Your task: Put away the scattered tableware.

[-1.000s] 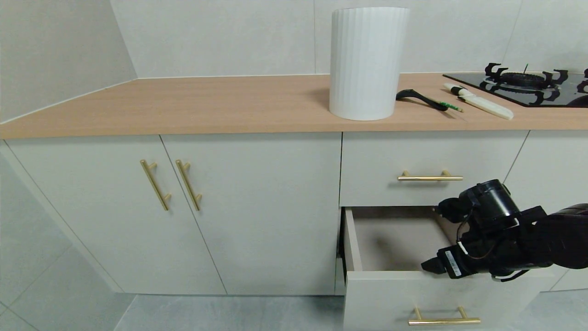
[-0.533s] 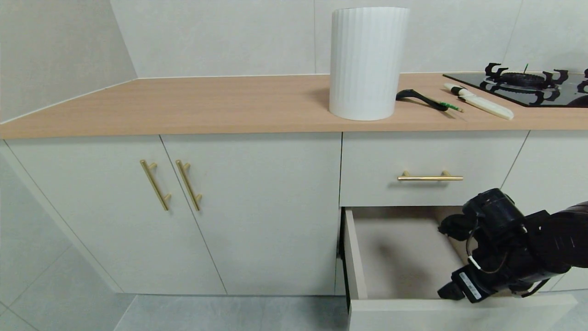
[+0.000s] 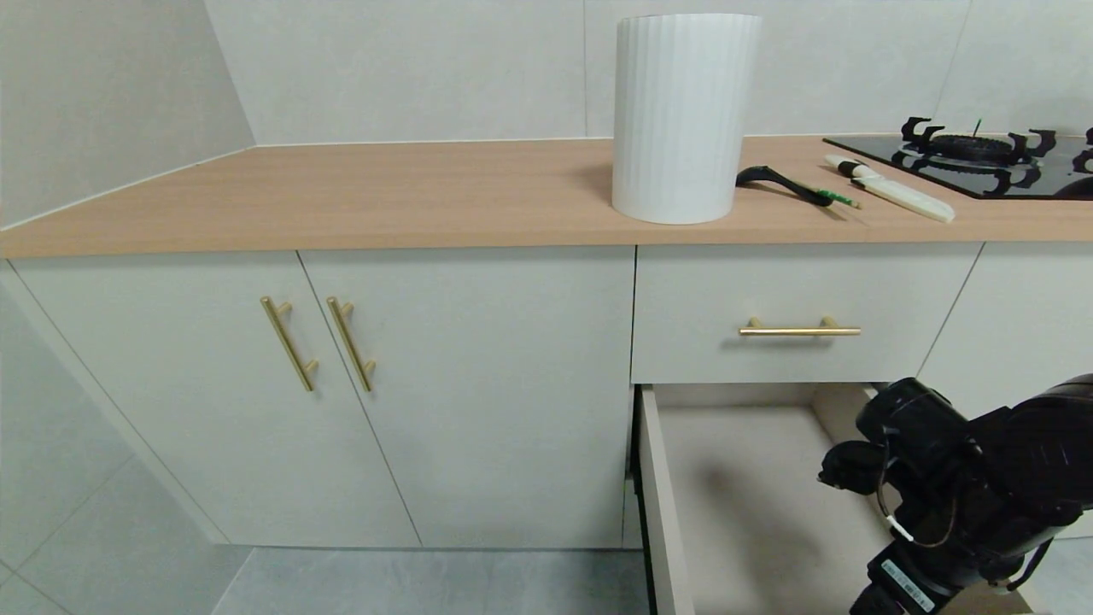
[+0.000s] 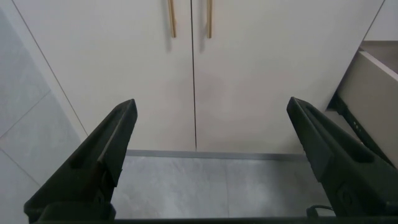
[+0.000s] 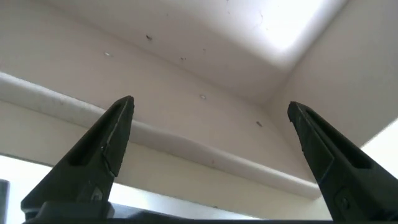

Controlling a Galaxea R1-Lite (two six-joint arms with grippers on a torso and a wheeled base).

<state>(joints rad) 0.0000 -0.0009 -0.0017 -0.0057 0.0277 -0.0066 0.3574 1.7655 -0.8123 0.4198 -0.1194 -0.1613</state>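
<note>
On the wooden counter (image 3: pixel 384 192) lie a black spoon with a green handle (image 3: pixel 790 185) and a white knife (image 3: pixel 897 195), both to the right of a tall white ribbed container (image 3: pixel 680 115). Below them the lower drawer (image 3: pixel 751 504) stands pulled out, its pale inside bare. My right arm (image 3: pixel 948 487) hangs over the drawer's front right corner. In the right wrist view my right gripper (image 5: pixel 210 104) is open, with the drawer's inner walls between its fingers. My left gripper (image 4: pixel 210 104) is open and holds nothing, low in front of the cabinet doors (image 4: pixel 193 68).
A black gas hob (image 3: pixel 982 158) sits at the counter's far right. The upper drawer (image 3: pixel 798 312) with a gold handle is closed. Two cabinet doors (image 3: pixel 324 384) with gold handles stand closed to the left. Grey floor tiles (image 3: pixel 341 589) lie below.
The lower drawer has slid out much farther toward me. My right arm has moved down and back with its front edge, which has now left the head view.
</note>
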